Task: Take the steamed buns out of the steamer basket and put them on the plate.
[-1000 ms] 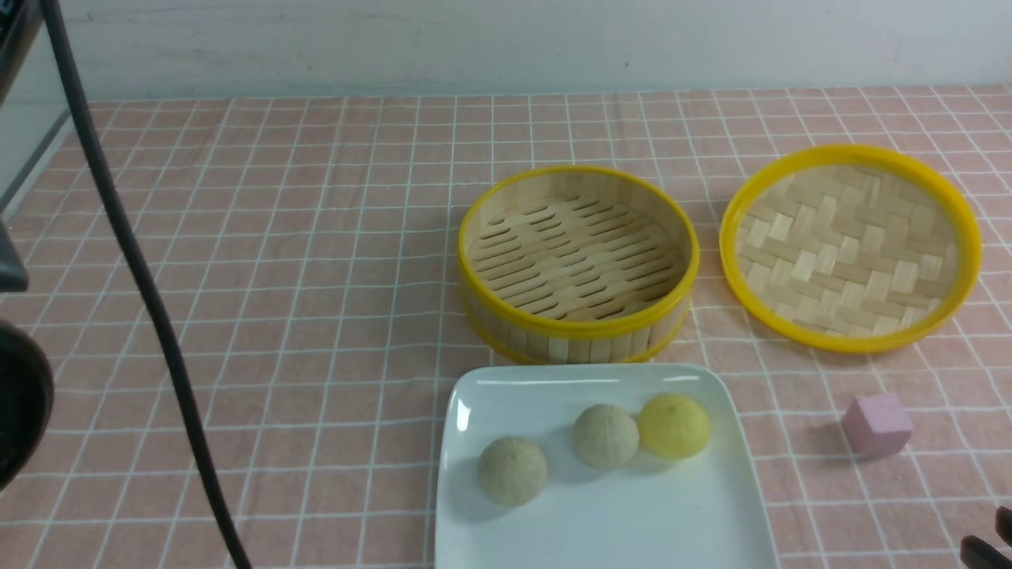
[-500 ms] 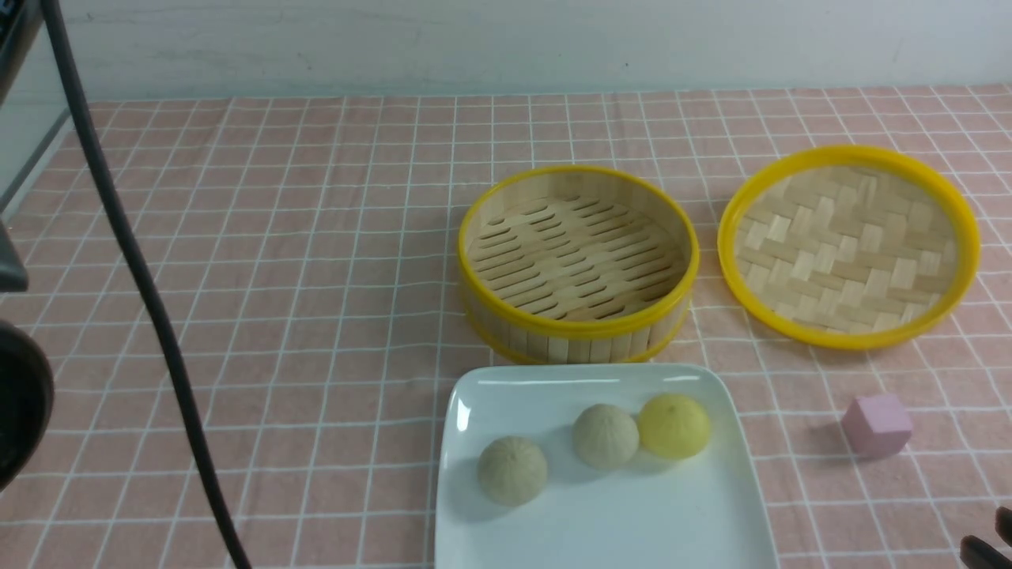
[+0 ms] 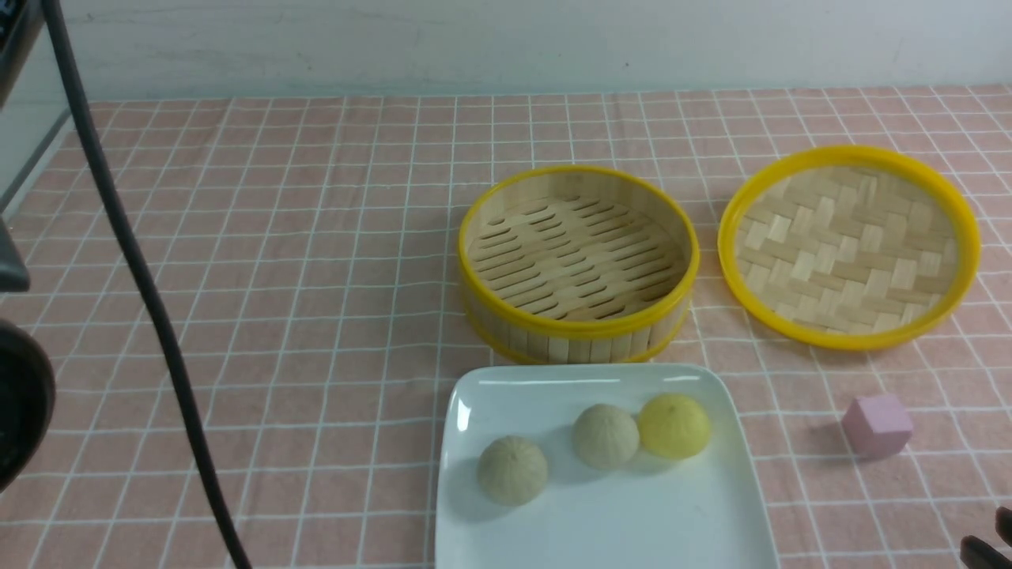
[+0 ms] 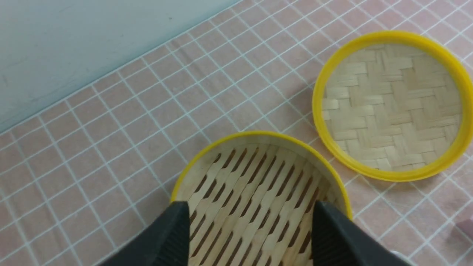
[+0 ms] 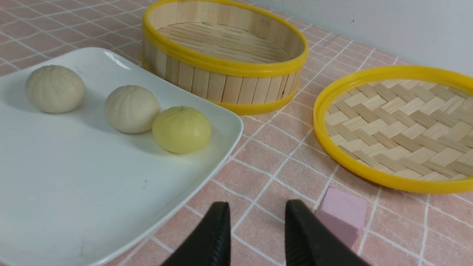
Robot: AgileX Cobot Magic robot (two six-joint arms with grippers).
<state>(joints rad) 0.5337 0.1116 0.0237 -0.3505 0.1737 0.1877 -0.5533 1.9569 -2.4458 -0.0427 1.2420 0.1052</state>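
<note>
The job looks done: all three buns (image 3: 606, 436) sit on the plate (image 3: 617, 529), and the basket (image 3: 577, 328) holds nothing. The left gripper (image 4: 251, 210) has its jaws spread wide with nothing between them, and the basket lies ahead of it. The right gripper (image 5: 257, 205) is low over the cloth, jaws partly apart and gripping nothing. The plate's corner lies ahead of it to one side, the cube (image 5: 342, 214) is just beside its other jaw, and the lid (image 5: 399, 125) is farther ahead.

What is left, I judge, is a clean retreat. Lift the right arm straight up before drawing it back, so it nudges neither cube nor plate. The yellow bun (image 5: 181, 129) rests against a pale one, nearest the plate edge facing that gripper. A knock to the plate could roll it off.
</note>
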